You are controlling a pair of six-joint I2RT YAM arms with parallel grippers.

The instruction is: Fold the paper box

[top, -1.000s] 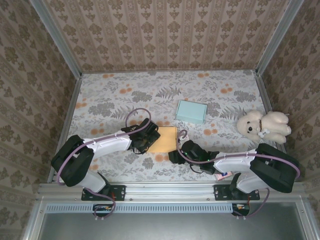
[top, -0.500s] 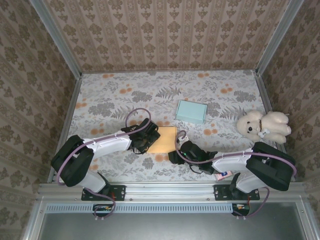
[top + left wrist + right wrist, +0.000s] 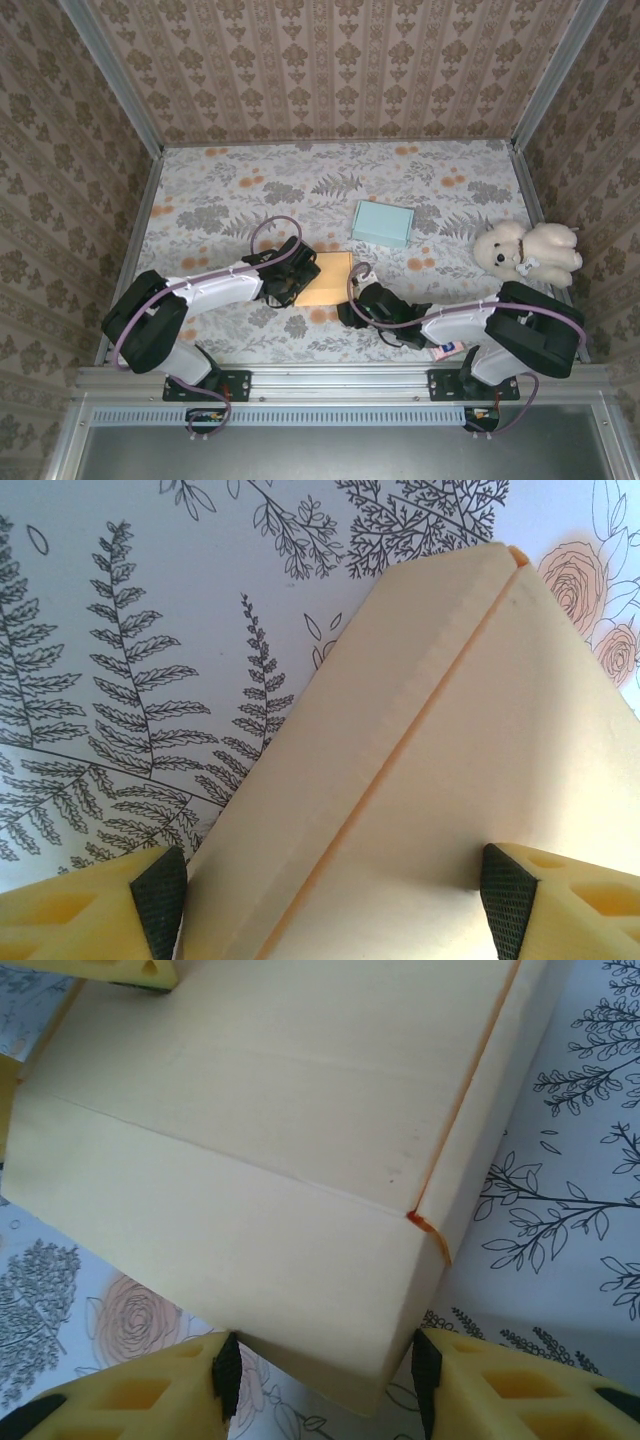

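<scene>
flat pale-yellow paper box point(image 3: 325, 278) sits mid table point(image 3: 420, 180), between both arms; left fingers point(image 3: 160, 905) spread wide, straddling its left edge, box clamped between them; right fingers point(image 3: 228, 1375) half open around its near-right corner, can't tell if gripping; both equally close

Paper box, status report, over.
Left tool closed on the paper box. Right tool brackets its corner, grip unclear. It lies on the table. Teal box, teddy bear well clear.
</scene>
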